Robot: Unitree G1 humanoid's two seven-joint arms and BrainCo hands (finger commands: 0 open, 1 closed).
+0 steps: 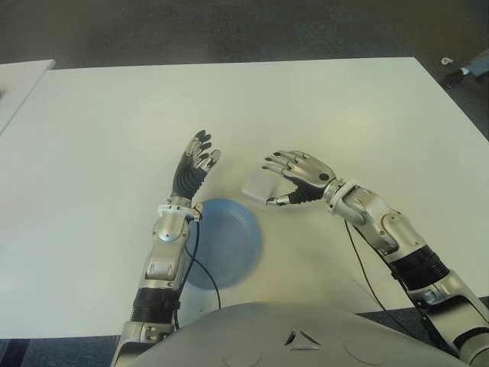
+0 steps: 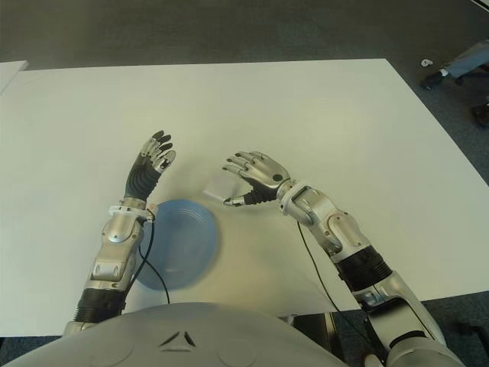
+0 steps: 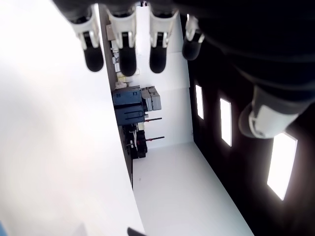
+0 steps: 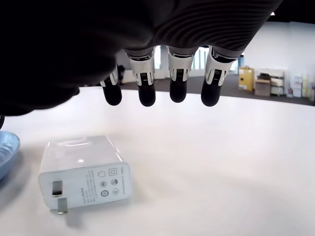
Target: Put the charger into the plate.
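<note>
A white block charger lies flat on the white table, just beyond the rim of the blue plate. In the right wrist view the charger shows its prongs and printed face, with nothing touching it. My right hand hovers open over and just right of the charger, fingers spread above it. My left hand is raised open at the far left side of the plate, palm facing inward, holding nothing. The plate holds nothing.
The table's front edge runs close to my body. A second white table stands at the far left. Dark floor lies beyond the far edge, with a person's legs at the far right.
</note>
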